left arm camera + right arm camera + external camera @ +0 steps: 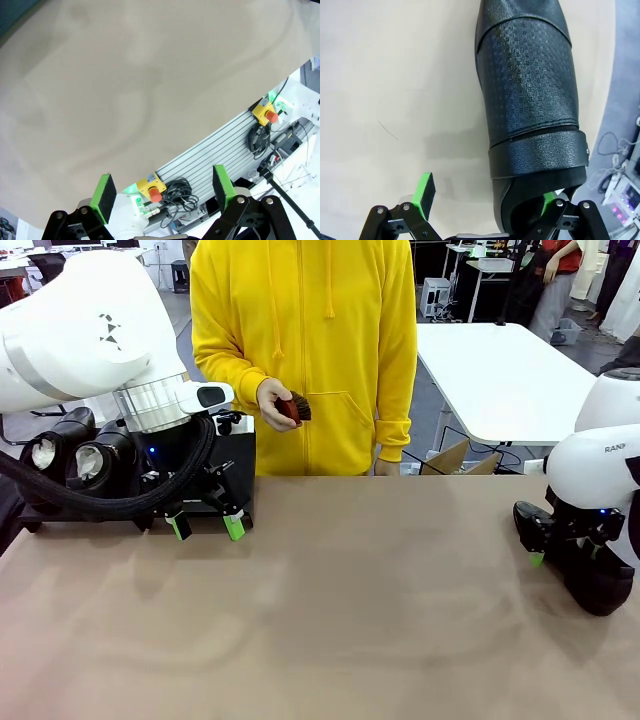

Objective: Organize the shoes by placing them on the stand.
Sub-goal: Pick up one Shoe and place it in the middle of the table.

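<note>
Shoe (530,100) cut off upper right, one finger (547,199) of my wide-open right gripper (487,196) half hidden behind it, left gripper (165,189) spread, empty.

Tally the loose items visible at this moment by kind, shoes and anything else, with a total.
Black dress shoes on the stand at the left: 2
Black dress shoe at the right gripper, on the table: 1
Reddish-brown brush in the person's hand: 1
Total: 4

Front camera faces across the table (330,620); wrist cameras look down close.
</note>
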`<move>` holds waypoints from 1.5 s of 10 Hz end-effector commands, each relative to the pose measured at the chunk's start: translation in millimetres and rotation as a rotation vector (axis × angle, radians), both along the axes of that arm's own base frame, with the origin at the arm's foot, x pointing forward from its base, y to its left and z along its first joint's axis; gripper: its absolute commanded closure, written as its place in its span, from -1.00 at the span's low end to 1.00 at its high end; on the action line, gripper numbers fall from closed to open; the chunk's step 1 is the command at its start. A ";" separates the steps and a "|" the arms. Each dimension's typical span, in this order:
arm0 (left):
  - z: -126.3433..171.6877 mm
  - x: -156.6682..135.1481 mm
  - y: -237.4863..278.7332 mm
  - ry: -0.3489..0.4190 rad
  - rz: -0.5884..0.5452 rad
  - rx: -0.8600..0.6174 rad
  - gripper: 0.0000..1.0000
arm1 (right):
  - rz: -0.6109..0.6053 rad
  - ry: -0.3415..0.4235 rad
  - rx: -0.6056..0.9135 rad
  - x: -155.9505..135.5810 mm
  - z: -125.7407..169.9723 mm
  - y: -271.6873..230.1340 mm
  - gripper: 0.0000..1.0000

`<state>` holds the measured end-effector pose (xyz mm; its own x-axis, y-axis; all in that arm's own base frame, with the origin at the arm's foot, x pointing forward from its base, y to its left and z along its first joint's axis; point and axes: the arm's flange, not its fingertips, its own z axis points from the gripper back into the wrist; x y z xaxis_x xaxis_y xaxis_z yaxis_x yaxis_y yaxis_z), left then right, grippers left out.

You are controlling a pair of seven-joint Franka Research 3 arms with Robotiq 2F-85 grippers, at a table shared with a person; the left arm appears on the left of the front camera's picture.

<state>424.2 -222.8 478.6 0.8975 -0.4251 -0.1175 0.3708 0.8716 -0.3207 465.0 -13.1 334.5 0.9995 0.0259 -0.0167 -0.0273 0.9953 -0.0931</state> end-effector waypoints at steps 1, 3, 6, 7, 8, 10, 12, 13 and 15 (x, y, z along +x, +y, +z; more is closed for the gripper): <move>2.8 -2.0 3.9 -0.002 -0.009 0.011 -1.00 | -0.029 -0.001 -0.026 3.7 0.5 -1.5 -0.89; 2.8 -2.0 3.9 -0.002 -0.009 0.011 -1.00 | -0.024 -0.021 -0.018 1.0 3.6 -2.5 -0.17; 2.8 -2.0 3.9 -0.002 -0.009 0.011 -1.00 | -0.014 -0.036 -0.022 0.3 7.7 -3.8 1.00; 2.8 -2.0 3.9 -0.002 -0.009 0.011 -1.00 | -0.028 -0.041 -0.060 1.6 7.5 -6.7 1.00; 2.8 -2.0 3.9 -0.002 -0.009 0.011 -1.00 | -0.034 -0.044 -0.066 2.0 8.8 -8.6 1.00; 2.8 -2.0 3.9 -0.002 -0.009 0.011 -1.00 | -0.031 -0.054 -0.087 2.2 11.7 -9.3 1.00; 2.8 -2.0 3.9 -0.002 -0.009 0.011 -1.00 | -0.037 -0.059 -0.106 -0.1 14.2 -11.4 1.00; 2.8 -2.0 3.9 -0.002 -0.009 0.011 -1.00 | -0.049 -0.068 -0.112 -2.3 19.0 -10.7 1.00; 2.8 -2.0 3.9 -0.002 -0.009 0.011 -1.00 | -0.165 -0.101 -0.106 -10.5 45.3 5.3 1.00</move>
